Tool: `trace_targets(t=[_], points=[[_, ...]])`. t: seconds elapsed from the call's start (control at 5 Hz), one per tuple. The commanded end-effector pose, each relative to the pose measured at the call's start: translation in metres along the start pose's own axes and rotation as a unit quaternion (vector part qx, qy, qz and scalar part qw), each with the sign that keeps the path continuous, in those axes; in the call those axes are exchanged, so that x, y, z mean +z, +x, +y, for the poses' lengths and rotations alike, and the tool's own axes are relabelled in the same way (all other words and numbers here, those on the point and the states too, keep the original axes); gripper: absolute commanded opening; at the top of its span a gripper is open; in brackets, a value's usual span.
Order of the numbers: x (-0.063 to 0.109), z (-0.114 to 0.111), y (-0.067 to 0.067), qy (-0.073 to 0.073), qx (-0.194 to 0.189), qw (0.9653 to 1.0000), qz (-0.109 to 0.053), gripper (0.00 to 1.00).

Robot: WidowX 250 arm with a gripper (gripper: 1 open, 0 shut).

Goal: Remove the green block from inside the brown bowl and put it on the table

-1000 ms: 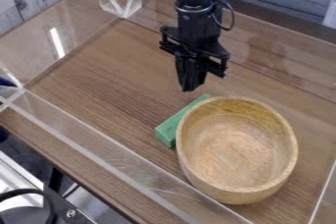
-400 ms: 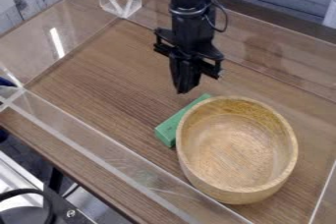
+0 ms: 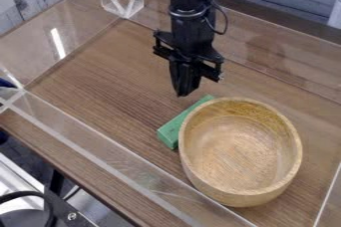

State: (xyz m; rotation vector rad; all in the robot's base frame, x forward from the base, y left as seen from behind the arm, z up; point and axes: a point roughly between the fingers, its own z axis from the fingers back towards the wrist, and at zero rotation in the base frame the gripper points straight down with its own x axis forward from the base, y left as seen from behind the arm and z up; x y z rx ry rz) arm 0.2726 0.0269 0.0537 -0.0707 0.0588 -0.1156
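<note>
One small shift: the closed, seemingly unladen tool sits slightly left in view, while the green block remains on the bench beside the bowl; removal appears complete.

Looks like robotics lab: black robot arm over wood-grain bench, clear acrylic walls edging it.

- Green block: on the table, outside and beside the brown bowl, partly overlapped by its rim.
- Gripper: dark, pointing down above the table, apart from the block; fingertips shut, apparently, though small and dark here.
</note>
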Motion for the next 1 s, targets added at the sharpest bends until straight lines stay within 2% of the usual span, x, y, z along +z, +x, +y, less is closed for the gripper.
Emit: trace_targets(t=[0.0, 0.8], points=[[0.0148, 0.0048, 0.0037, 0.01, 0.003, 0.9995, -0.03, 0.0], [0.0091, 0.0101, -0.0023, 0.008, 0.014, 0.9997, -0.02, 0.0]])
